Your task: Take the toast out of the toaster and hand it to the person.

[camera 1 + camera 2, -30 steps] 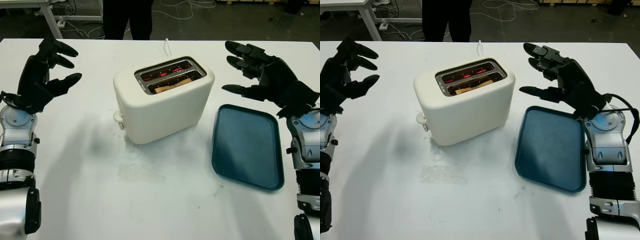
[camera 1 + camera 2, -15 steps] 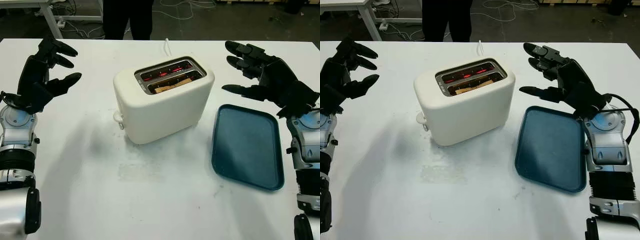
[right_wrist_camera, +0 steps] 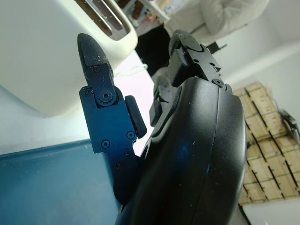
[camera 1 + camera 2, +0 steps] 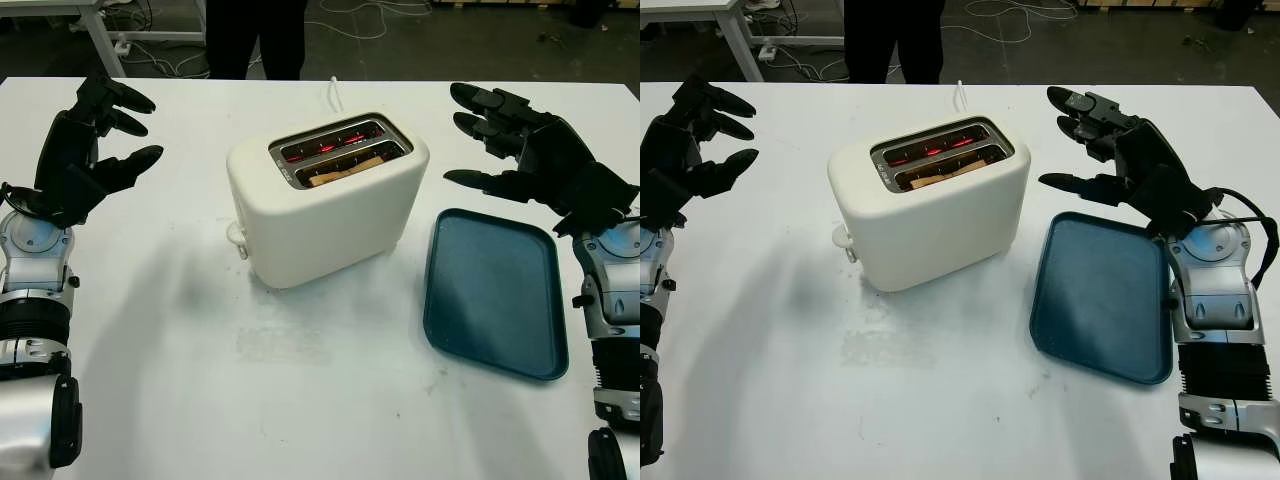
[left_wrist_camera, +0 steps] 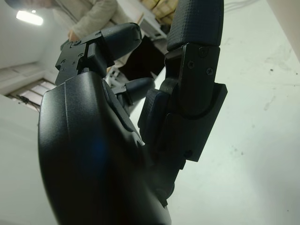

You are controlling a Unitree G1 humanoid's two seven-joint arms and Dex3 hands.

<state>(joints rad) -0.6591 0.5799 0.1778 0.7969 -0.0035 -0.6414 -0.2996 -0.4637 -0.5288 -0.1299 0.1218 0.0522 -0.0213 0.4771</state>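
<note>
A cream two-slot toaster point(image 4: 325, 205) stands in the middle of the white table point(image 4: 300, 400), its slots glowing red inside. A brown slice of toast point(image 4: 345, 168) sits low in the nearer slot. My left hand point(image 4: 95, 140) is open, raised above the table well to the left of the toaster. My right hand point(image 4: 510, 145) is open and raised to the right of the toaster, above the far end of the tray. A person point(image 4: 255, 35) in dark trousers stands behind the table's far edge; a light sleeve point(image 5: 93, 16) of theirs shows in the left wrist view.
A dark teal tray point(image 4: 495, 290) lies flat to the right of the toaster with nothing on it. The toaster's white cord point(image 4: 333, 95) runs to the far edge. A lever knob point(image 4: 237, 238) sticks out of the toaster's near left end.
</note>
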